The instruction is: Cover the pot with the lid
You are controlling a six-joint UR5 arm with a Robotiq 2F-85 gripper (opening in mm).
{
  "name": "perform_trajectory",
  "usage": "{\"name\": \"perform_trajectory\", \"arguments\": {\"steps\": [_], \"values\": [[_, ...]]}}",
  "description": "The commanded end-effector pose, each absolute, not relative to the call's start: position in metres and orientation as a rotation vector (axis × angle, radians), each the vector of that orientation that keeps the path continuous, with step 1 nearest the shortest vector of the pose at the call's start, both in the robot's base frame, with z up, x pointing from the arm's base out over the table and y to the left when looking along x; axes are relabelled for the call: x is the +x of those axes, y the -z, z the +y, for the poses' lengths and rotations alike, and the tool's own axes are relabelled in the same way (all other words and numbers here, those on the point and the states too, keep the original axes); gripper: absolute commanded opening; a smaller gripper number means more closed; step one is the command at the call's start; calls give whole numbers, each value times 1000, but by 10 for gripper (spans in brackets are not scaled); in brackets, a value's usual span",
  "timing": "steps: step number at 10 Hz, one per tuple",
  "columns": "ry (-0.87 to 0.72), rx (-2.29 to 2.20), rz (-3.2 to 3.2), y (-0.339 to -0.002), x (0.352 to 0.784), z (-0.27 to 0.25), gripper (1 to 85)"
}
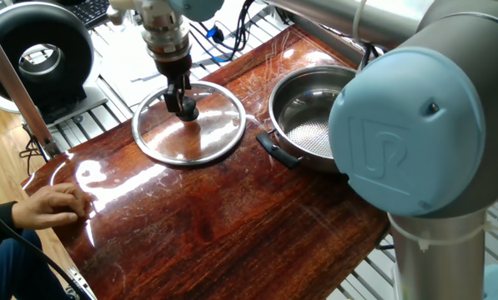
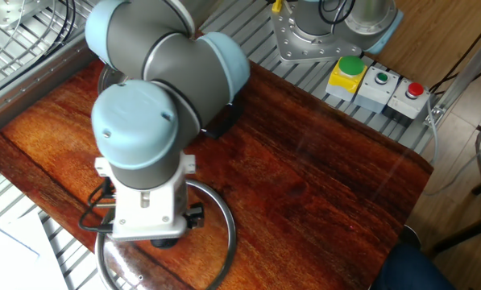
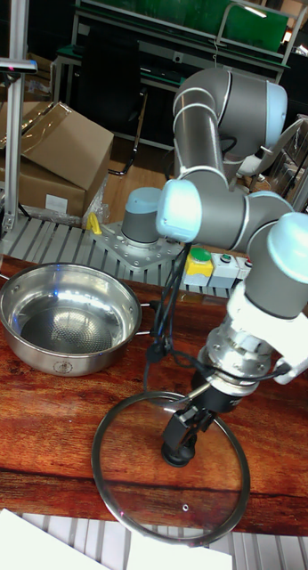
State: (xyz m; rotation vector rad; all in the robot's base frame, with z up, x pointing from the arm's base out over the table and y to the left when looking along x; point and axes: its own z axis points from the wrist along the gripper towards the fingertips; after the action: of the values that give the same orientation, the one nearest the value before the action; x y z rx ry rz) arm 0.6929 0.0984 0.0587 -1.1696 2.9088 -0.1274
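Lid (image 1: pixel 190 123) lies flat on the table (image 1: pixel 198 225), knob up, close to one long edge and toward a corner; in the tall fixed view its rim juts out past the table's front edge. Pot (image 1: pixel 311 117) stands open beside it, toward the opposite end of the table, not touching. One black pot handle (image 1: pixel 275 150) points toward the lid.

Gripper (image 1: pixel 182 104) comes down vertically over the lid's centre, fingers (image 3: pixel 182 429) on either side of the black knob (image 3: pixel 177 457). They look closed on it, judged from the tall fixed view, though actual contact is hard to confirm. The knob is the only raised hold on flat glass, which accounts for the straight-down approach.

Lid not yet lifted; rim appears to be resting on the wood except where it juts out past the table's edge. Likely step in hand: securing the knob before the lift and carry across to the pot.

A person's hand (image 1: pixel 52 204) rests on the table corner, well apart from the lid.
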Motion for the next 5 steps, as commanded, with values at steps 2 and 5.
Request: {"name": "perform_trajectory", "arguments": {"steps": [2,5], "values": [[71,-1182,2891,-48,694,95,760],[79,-1206,2873,-44,698,94,750]]}}
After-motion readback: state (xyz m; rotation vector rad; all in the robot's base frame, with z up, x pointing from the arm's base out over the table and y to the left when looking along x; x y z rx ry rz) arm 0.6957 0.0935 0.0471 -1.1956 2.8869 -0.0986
